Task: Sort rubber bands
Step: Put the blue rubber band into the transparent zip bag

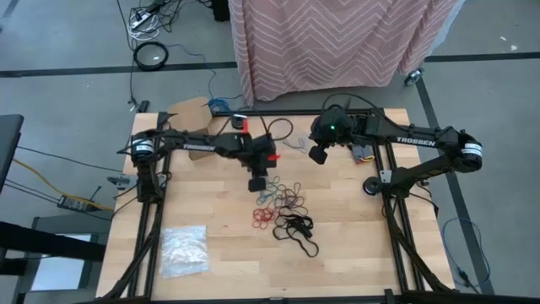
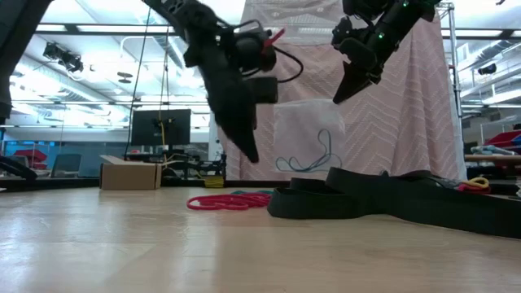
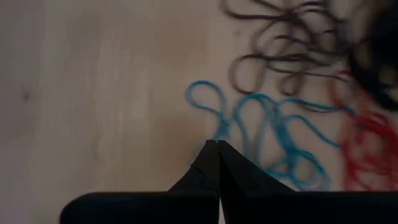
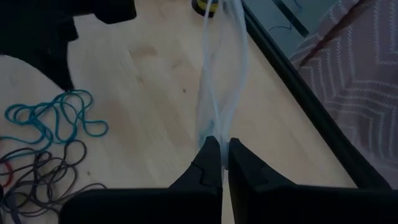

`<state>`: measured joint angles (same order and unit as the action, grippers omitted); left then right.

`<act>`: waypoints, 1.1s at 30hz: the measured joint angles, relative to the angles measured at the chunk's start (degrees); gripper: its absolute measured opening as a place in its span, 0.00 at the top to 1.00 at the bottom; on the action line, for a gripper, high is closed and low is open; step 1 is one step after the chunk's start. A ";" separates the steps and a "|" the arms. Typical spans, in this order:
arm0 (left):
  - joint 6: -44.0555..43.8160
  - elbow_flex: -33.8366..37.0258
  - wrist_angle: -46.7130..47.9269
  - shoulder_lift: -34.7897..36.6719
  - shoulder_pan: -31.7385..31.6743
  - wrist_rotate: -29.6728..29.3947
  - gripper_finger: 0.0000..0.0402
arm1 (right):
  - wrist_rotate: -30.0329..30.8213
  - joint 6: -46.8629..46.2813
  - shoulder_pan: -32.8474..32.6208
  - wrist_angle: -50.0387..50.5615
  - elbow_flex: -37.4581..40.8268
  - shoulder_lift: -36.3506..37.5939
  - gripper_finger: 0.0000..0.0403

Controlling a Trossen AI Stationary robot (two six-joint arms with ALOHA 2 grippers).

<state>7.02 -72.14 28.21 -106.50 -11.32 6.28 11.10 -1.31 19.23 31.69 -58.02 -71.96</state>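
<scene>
Two arms, matte black, jointed tubes w/ silver-grey rings near bases. White "TROSSEN" lettering on forearm links. Left arm: red bits at wrist, black cable loop. Right arm: green LED on wrist cam. Fingers dark, tapering to points.

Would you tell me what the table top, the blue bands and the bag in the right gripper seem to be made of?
Table top: pale wood, matte, with visible planks and grain.
Blue bands: probably rubber; thin, limp loops lying in loose curls.
Bag, pinched in the shut right gripper: clear thin plastic film, since the table shows through it.
</scene>
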 joint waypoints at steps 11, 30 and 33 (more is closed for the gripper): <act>-9.02 4.94 -4.61 0.00 1.73 1.20 0.80 | -0.84 1.45 1.67 -0.69 0.02 0.00 1.00; -10.46 4.89 -4.23 -2.47 4.27 -5.86 0.89 | -0.81 1.50 1.93 -0.77 0.04 0.00 1.00; -11.90 4.35 -3.80 -2.00 3.34 -3.01 0.98 | -0.80 1.50 1.96 -0.78 0.04 0.00 1.00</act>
<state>-4.88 -67.78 24.41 -108.49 -7.97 3.27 10.31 0.19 21.19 30.90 -57.98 -71.96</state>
